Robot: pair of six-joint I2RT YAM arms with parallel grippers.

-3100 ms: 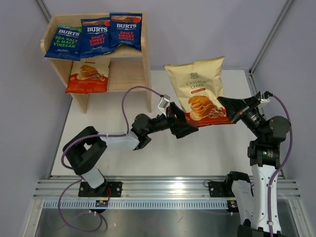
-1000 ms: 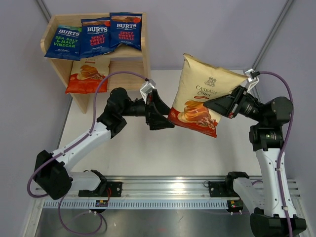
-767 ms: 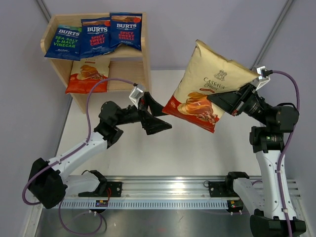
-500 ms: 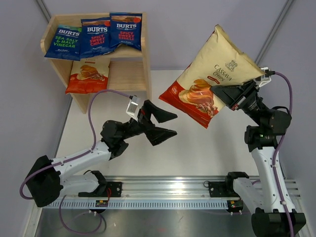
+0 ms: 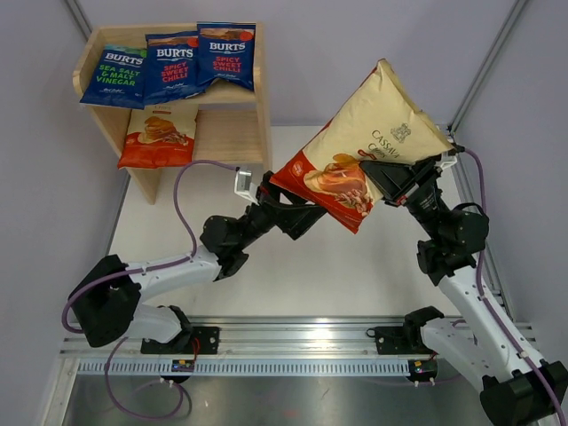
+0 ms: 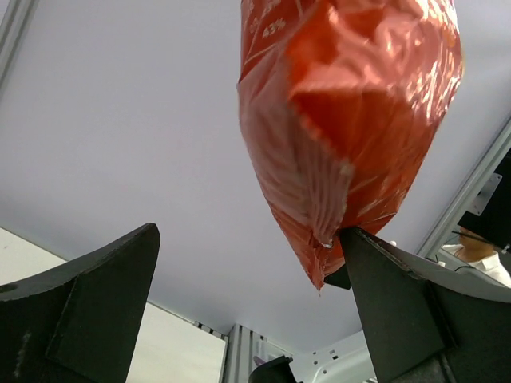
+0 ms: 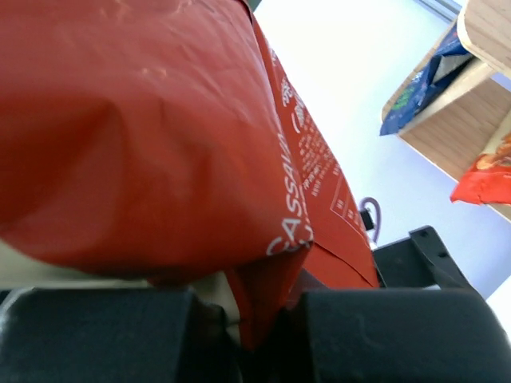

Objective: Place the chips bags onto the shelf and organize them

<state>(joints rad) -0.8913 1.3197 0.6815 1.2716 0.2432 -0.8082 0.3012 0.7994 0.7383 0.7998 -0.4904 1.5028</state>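
My right gripper (image 5: 390,177) is shut on the side edge of a cream chips bag (image 5: 373,133) with a red-orange bottom and holds it tilted in the air right of the shelf (image 5: 264,133). In the right wrist view the bag's (image 7: 144,136) seam sits pinched in the gripper (image 7: 255,319). My left gripper (image 5: 300,209) is open just under the bag's red bottom. In the left wrist view the bag's (image 6: 351,120) bottom corner hangs by the right side of the gripper (image 6: 249,231). Three dark blue BURTS bags (image 5: 170,64) lie on the top tier, and one red-orange and cream bag (image 5: 160,135) lies at the lower tier's left.
The shelf stands at the back left corner by grey walls. Bare wood shows on the lower tier (image 5: 229,133) right of the red-orange and cream bag. A white tabletop (image 5: 355,266) lies below the held bag. The shelf (image 7: 479,112) also shows in the right wrist view.
My left gripper let go of the bag's red bottom, opened and dropped back, then rose under it again. My right gripper lifted and tilted the bag, carrying it left.
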